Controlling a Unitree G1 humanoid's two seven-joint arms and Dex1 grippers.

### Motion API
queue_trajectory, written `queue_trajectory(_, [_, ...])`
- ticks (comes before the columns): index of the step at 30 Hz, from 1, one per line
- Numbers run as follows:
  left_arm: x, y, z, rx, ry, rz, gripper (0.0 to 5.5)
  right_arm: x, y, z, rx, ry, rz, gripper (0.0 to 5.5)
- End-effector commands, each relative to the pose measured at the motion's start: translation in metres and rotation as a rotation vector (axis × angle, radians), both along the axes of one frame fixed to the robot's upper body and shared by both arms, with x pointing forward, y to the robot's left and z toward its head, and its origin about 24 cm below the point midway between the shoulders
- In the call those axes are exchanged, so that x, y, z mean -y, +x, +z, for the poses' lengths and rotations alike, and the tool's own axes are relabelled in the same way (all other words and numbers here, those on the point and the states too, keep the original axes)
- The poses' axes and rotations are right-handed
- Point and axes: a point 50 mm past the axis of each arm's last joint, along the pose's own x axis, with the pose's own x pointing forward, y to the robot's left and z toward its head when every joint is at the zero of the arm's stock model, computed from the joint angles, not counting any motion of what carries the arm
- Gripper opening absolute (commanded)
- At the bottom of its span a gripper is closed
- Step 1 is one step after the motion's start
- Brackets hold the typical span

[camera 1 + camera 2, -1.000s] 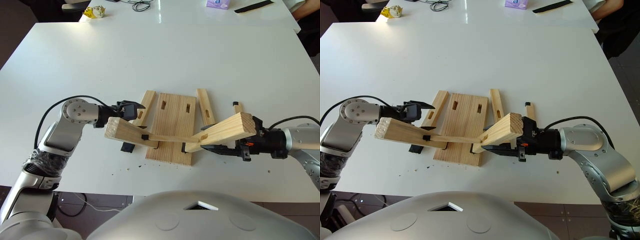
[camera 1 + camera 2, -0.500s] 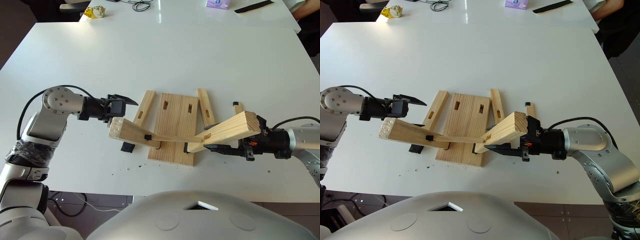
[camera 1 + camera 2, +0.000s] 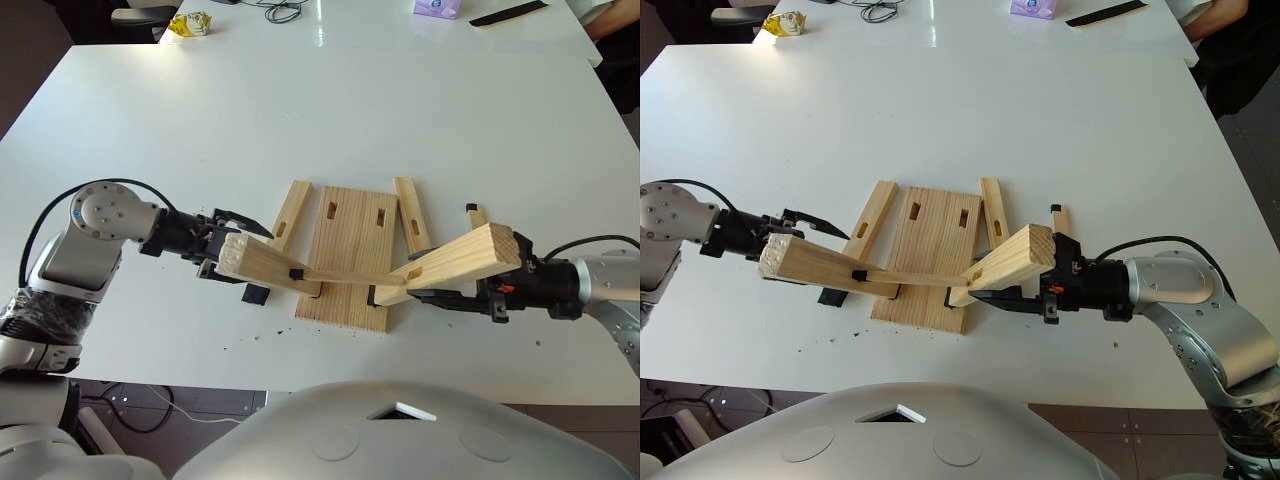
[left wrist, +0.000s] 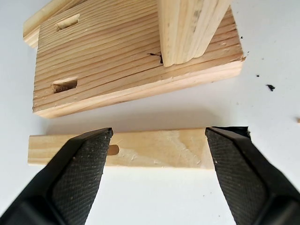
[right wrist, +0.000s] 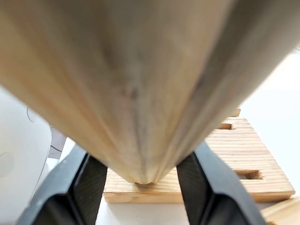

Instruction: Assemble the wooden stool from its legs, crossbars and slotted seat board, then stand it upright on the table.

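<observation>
White tabletop (image 3: 420, 120) lay under the slotted seat board (image 3: 350, 235), which rested flat. I watched my left gripper (image 3: 232, 250), which had backed away half a second earlier, swing back to the outer end of the left leg (image 3: 268, 268), fingers spread wide and gripping nothing. My right gripper (image 3: 432, 290) stayed clamped on the right leg (image 3: 465, 258), holding the frame and its crossbar (image 3: 345, 277) above the board. I judged a regrasp was next.

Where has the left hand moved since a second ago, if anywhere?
Yes: the left hand moved leftward, away from the slotted seat board, to the raised leg end.
</observation>
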Motion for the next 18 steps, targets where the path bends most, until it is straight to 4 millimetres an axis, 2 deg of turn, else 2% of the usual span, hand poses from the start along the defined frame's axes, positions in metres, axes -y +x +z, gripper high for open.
queue_trajectory(1, [0.011,-0.008,0.001,-0.014,-0.035,-0.024,3.68,0.000,0.000,-0.005,-0.008,-0.050,-0.027,2.04])
queue_trajectory(9, [0.028,-0.012,0.002,-0.023,-0.087,-0.039,3.68,-0.008,-0.004,-0.011,0.028,-0.064,-0.036,2.04])
queue_trajectory(18, [0.037,-0.012,-0.001,-0.020,-0.132,0.005,3.68,-0.011,0.001,-0.010,0.049,-0.057,-0.018,2.04])
